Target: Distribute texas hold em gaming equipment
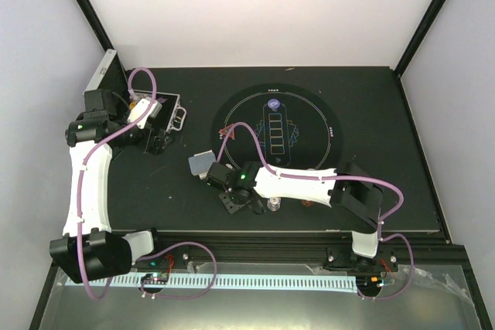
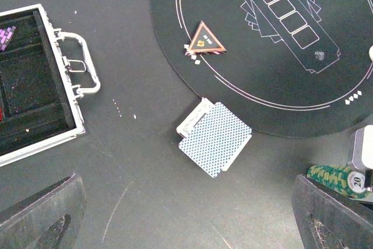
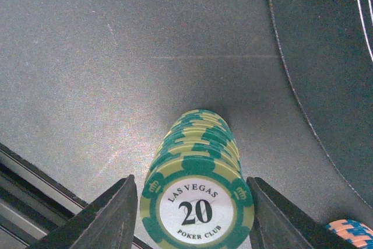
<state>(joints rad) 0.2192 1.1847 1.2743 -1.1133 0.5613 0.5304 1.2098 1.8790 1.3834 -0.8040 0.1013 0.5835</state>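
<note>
- Right claw [image 3: 191,178]: the two fingers straddle a stack of green chips [image 3: 198,202], one close against each side. I cannot tell whether they are pressing on it or only just beside it.
- The top chip faces the right wrist camera and is white-centred, printed "LAS VEGAS 20 POKER CLUB". The rest of the stack runs away behind it toward mid-frame.
- In the left wrist view the same stack sits at the lower right edge of the frame. There it reads as a roll lying sideways on the dark surface [image 3: 116,56], just outside the round black mat [image 2: 233,68].
- An orange-and-blue chip [image 3: 349,231] shows in the bottom right corner of the right wrist view, near the stack but apart from it.
- Left claw [image 2: 186,202]: the fingers stand wide apart in the bottom corners of its own view, with nothing between them and only bare surface below.
- Deck of playing cards [image 2: 214,139]: centre of the left wrist view, grey-blue back up, flat on the surface just off the mat's rim. A white edge peeks out at its upper left.
- Red triangle marker [image 2: 205,40]: lies flat just inside the mat's left rim, up-frame from the deck.
- White and blue disc [image 1: 274,103]: at the top of the mat in the overhead view.
- Silver metal case [image 2: 58,56]: open at the left of the frame, handle toward the mat, well apart from the deck.
</note>
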